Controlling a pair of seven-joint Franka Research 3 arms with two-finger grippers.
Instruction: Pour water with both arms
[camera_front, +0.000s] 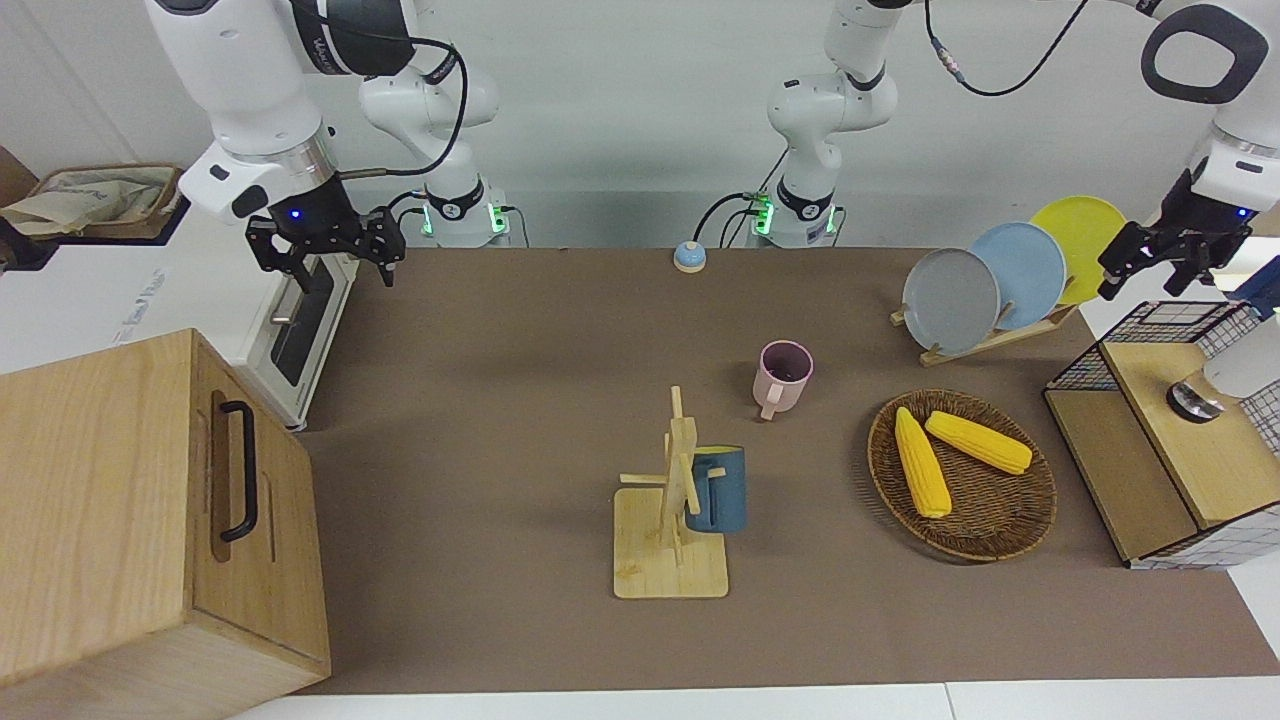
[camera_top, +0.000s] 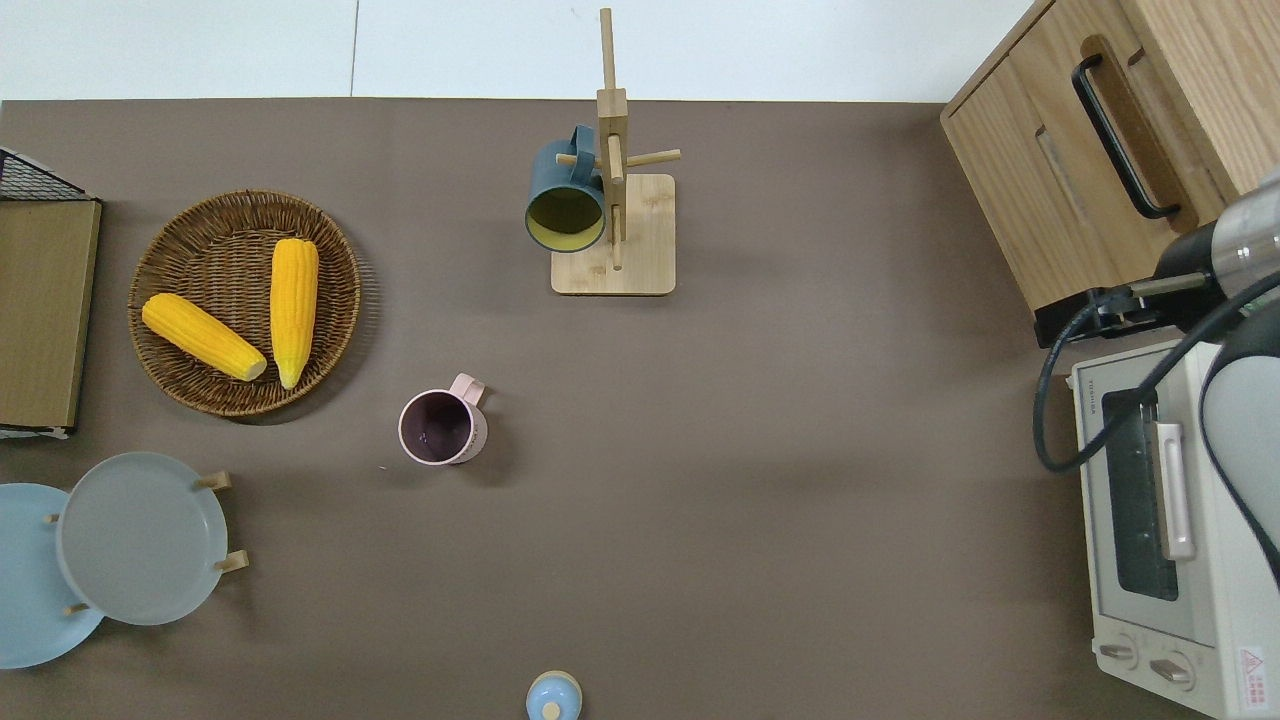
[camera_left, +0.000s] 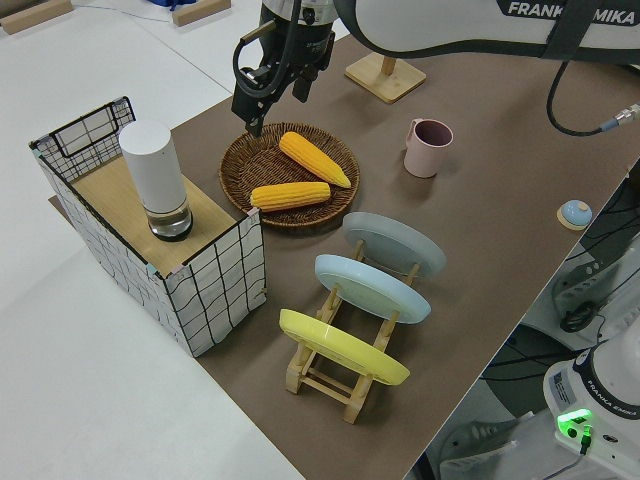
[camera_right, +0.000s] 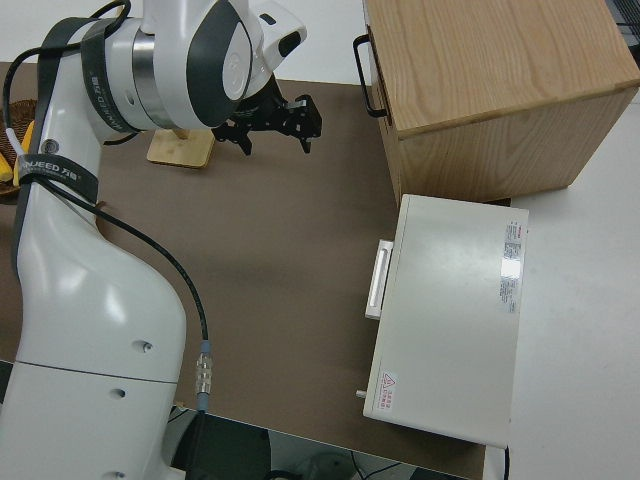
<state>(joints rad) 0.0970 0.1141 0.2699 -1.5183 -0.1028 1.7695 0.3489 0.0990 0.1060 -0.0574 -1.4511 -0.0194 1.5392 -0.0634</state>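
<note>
Both arms are raised at their own ends of the table. My right gripper (camera_front: 345, 275) (camera_right: 275, 140) is open and holds nothing, up near the toaster oven (camera_right: 450, 310). My left gripper (camera_front: 1145, 285) (camera_left: 275, 108) is open too and empty. A pink mug (camera_front: 783, 375) (camera_top: 441, 428) stands upright mid-table, dark inside; I cannot make out water. A dark blue mug (camera_front: 718, 490) (camera_top: 566, 205) hangs on a wooden mug tree (camera_top: 640, 230), farther from the robots than the pink mug.
A wicker basket (camera_top: 352, 300) with two corn cobs and a rack of plates (camera_top: 140, 535) sit toward the left arm's end. A white cylinder (camera_left: 152, 175) stands on a wire crate. A wooden cabinet (camera_top: 1180, 60) is at the right arm's end. A small bell (camera_top: 553, 697) lies near the robots.
</note>
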